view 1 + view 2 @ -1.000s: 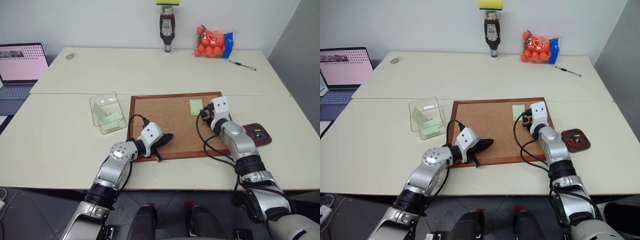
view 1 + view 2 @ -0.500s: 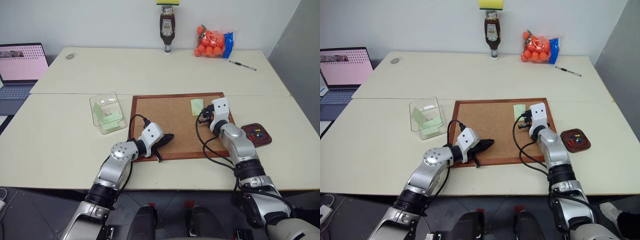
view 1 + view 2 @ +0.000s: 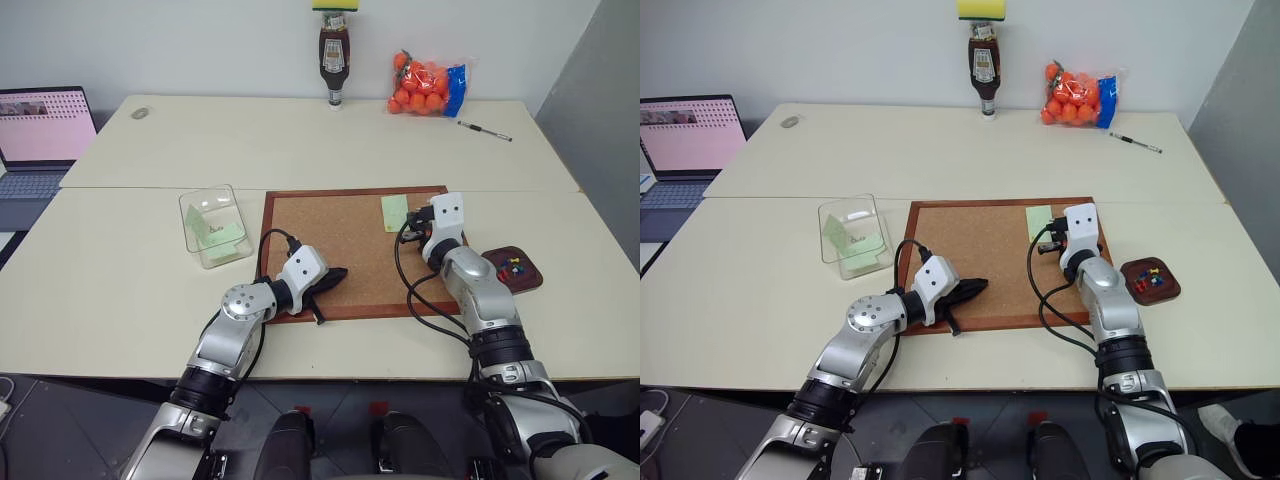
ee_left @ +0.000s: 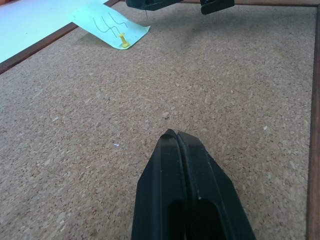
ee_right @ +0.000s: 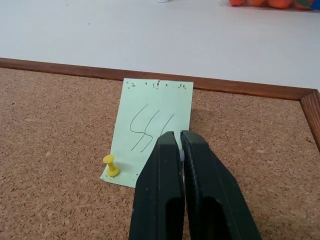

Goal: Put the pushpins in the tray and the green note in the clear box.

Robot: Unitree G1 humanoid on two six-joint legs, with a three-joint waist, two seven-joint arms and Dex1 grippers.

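Now that our right gripper (image 5: 179, 142) has closed, a white sliver shows between its tips, probably a pin from the note (image 5: 150, 129); we cannot confirm. One yellow pin (image 5: 110, 165) still holds the note to the corkboard (image 3: 340, 250). Our left gripper (image 4: 176, 137) rests shut on the cork. The tray (image 3: 512, 268) lies to the right; the box (image 3: 212, 225) left.
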